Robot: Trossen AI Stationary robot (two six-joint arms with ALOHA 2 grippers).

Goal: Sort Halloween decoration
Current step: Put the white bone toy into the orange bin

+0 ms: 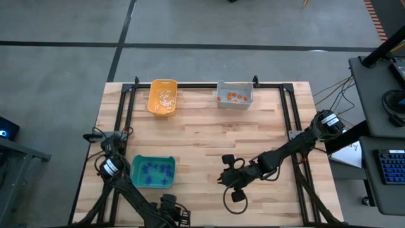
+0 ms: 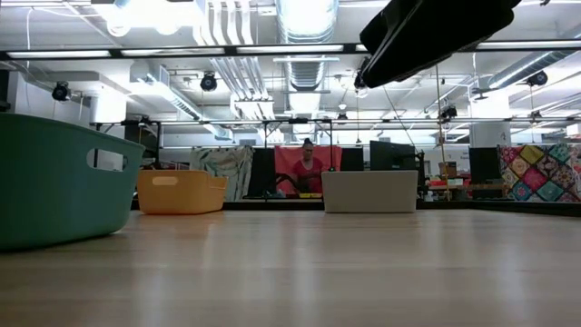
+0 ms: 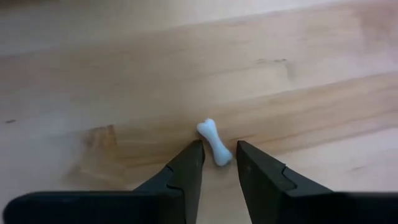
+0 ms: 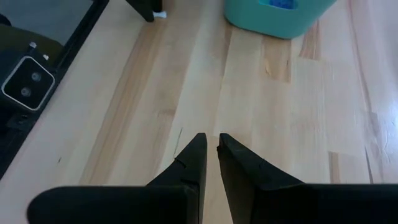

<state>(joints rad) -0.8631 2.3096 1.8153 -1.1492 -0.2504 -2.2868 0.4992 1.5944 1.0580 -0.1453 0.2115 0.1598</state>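
Your left gripper point(image 3: 219, 160) straddles small white bone-shaped trinket point(image 3: 214, 143) on wood table point(image 3: 124, 74), fingers part-open, not clamped; positioned for pinch. Right gripper point(image 4: 211, 146) nearly closed, empty, waiting mid-table.

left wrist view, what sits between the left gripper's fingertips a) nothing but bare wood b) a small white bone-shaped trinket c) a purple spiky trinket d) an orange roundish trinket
b: the left wrist view shows a small white bone-shaped trinket lying on the wooden table, one end between the tips of the left gripper, whose jaws stand apart around it rather than pressed onto it.
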